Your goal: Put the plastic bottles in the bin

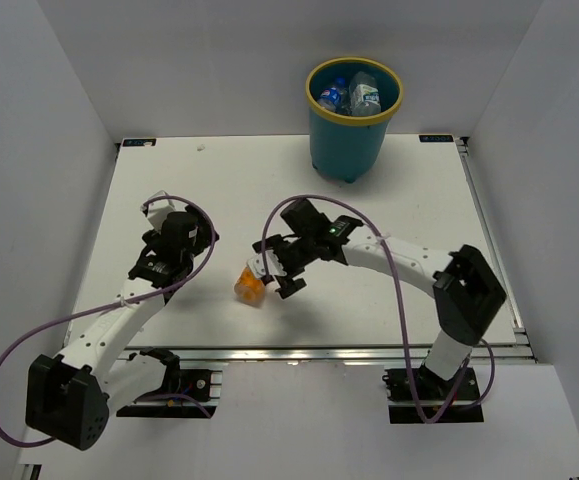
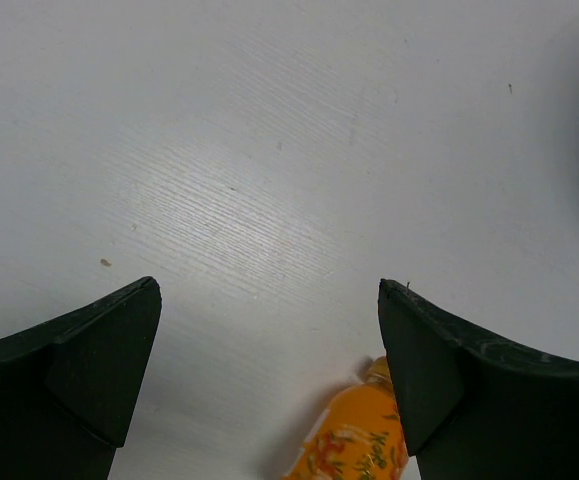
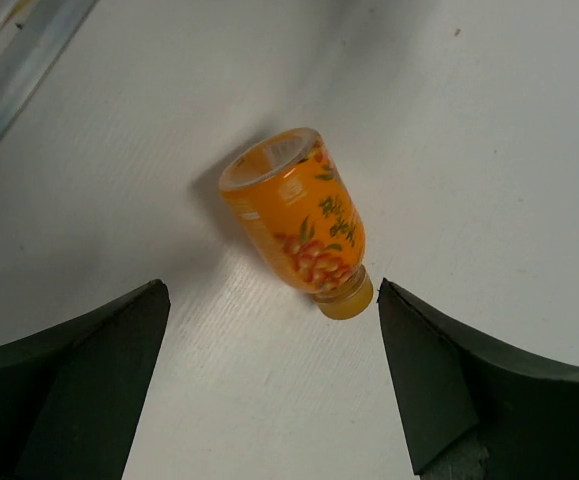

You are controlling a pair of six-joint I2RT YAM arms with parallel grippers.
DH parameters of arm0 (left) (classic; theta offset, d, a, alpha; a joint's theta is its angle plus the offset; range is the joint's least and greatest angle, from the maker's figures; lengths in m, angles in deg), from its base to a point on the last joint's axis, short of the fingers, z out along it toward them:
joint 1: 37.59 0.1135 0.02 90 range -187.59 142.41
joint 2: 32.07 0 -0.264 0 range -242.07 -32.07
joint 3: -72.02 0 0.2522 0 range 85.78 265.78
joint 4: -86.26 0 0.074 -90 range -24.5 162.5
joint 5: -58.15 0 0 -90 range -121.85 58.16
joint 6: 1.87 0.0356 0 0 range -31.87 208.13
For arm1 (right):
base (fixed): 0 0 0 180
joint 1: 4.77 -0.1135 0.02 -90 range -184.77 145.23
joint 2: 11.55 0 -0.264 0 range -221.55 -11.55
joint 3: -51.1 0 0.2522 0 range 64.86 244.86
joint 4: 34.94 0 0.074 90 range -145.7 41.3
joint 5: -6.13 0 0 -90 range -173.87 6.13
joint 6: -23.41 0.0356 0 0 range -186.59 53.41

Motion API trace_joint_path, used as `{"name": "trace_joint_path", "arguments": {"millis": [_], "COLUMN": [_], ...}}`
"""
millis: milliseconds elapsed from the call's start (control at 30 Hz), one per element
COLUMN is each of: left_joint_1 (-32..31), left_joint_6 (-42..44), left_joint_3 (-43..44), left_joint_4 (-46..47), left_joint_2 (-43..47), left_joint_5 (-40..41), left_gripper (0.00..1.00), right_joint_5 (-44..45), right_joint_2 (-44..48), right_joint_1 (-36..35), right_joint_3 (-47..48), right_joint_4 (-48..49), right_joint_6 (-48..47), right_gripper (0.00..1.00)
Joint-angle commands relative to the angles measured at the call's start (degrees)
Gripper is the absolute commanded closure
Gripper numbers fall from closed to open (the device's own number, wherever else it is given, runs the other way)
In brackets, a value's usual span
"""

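Orange and short, one bottle (image 1: 250,284) is lying on its side on the white table (image 1: 419,200), a little below and left of the middle of the overhead view. It is the only bottle showing outside the bin. The teal bin (image 1: 347,140) with the yellow rim is standing at the upper middle of that view, well apart from the bottle. Inside it at least two clear bottles (image 1: 354,97) with blue labels are showing; how many more are lying under them I cannot tell.

The right gripper (image 1: 274,272) is hovering just beside the orange bottle with its fingers spread wide and holding nothing. In its own camera the bottle is sitting ahead, in the gap between the fingertips. The left gripper (image 2: 269,285) is also wide apart and holding nothing, with the bottle at the lower right of its view.

I judge the task is nearing its end: the orange bottle is waiting to be gripped, carried and dropped in the bin.
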Motion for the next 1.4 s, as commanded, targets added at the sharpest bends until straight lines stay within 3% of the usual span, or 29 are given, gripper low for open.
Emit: {"name": "trace_joint_path", "arguments": {"millis": [0, 333, 533, 700, 767, 867, 933, 967, 1033, 1167, 1233, 1367], "left_joint_1": [0.4, 0.5, 0.6, 0.6, 0.6, 0.5, 0.6, 0.6, 0.6, 0.7, 0.7, 0.7], "left_joint_6": [-0.9, -0.4, -0.2, -0.2, -0.1, -0.2, -0.2, -0.1, -0.1, -0.1, -0.2, -0.3], "left_joint_3": [-0.2, 0.1, 0.4, 0.6, 0.6, 0.7, 0.8, 0.8, 0.6, 0.4, 0.6, 0.7], "left_joint_4": [-0.9, -0.8, -0.4, -0.4, -0.3, -0.7, -1.1, -1.4, -1.2, -0.7, -1.0, -1.2], "left_joint_2": [0.1, -1.4, -2.3, -2.8, -3.0, -3.2, -3.2, -3.1, -2.9, -2.9, -3.3, -3.8], "left_joint_5": [2.1, 2.6, 2.7, 3.1, 3.0, 3.2, 3.7, 3.9, 4.1, 4.0, 4.3, 5.0], "left_gripper": [0.02, 0.02, 0.02, 0.02, 0.02, 0.02, 0.02, 0.02, 0.02, 0.02, 0.02, 0.02], "right_joint_5": [3.4, 10.0, 11.3, 11.7, 13.9, 19.7, 21.5, 21.3, 19.3, 24.1, 40.5, 45.8], "right_joint_2": [-5.8, -21.0, -23.3, -22.4, -19.9, -14.9, -9.5, -7.7, -2.2, 3.9, 3.9, -1.5], "right_joint_1": [-1.8, -2.8, -2.9, -2.9, -2.9, -1.7, 0.3, 3.5, 7.5, 18.0, 19.9, 28.6], "right_joint_3": [6.5, 16.7, 17.4, 17.3, 14.9, 10.0, 6.5, 4.6, 3.3, 2.6, 4.8, 18.0], "right_joint_4": [-5.6, -11.5, -12.7, -9.2, -0.9, 13.1, 23.8, 31.4, 37.2, 54.4, 57.9, 50.7], "right_joint_6": [-9.0, -10.3, -10.2, -5.9, -0.3, 8.2, 15.5, 18.5, 28.1, 44.8, 52.1, 59.8], "right_gripper": [0.11, 0.11, 0.19, 0.51, 0.76, 0.76, 0.86, 0.88, 0.9, 0.82, 0.75, 0.71]}}
